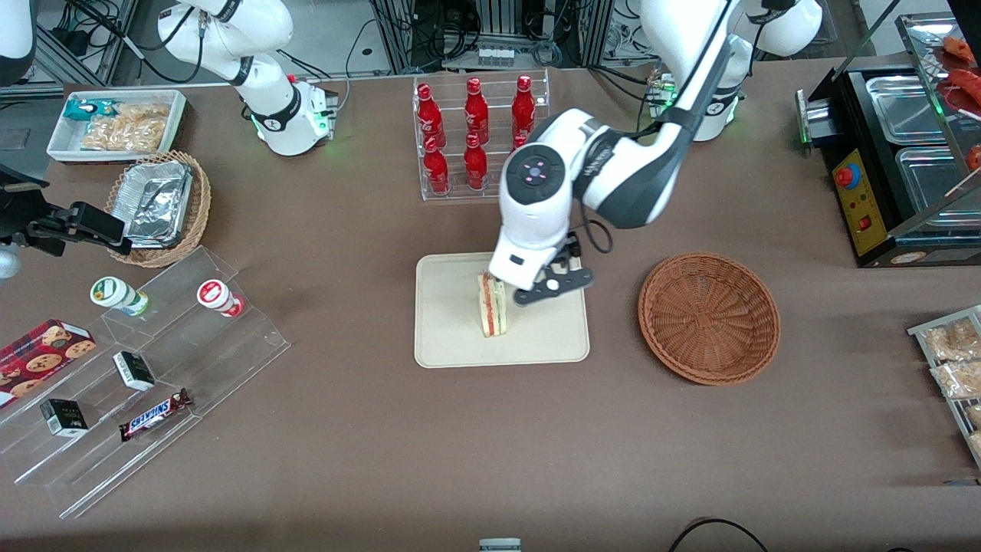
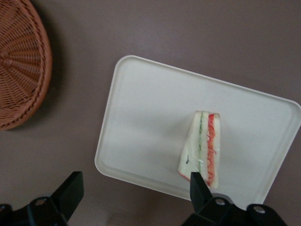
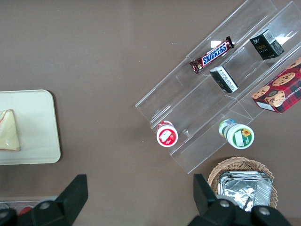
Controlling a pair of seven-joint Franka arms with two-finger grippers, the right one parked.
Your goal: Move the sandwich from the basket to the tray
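The sandwich (image 1: 491, 307) stands on its edge on the beige tray (image 1: 460, 337), red and green filling showing. It also shows in the left wrist view (image 2: 203, 148) on the tray (image 2: 141, 122), and in the right wrist view (image 3: 9, 129). My left gripper (image 1: 512, 285) hovers well above the tray, over the sandwich's end farther from the front camera. In the wrist view the gripper (image 2: 135, 188) is open and empty, with one fingertip (image 2: 198, 183) appearing close to the sandwich's corner. The reddish-brown basket (image 1: 709, 318) is empty and sits beside the tray, toward the working arm's end (image 2: 19, 66).
A clear rack of red bottles (image 1: 475, 134) stands just farther from the front camera than the tray. Clear stepped shelves with snacks (image 1: 146, 368), a tan basket with foil containers (image 1: 161, 207) and a white bin (image 1: 119, 123) lie toward the parked arm's end. A black appliance (image 1: 897, 161) stands toward the working arm's end.
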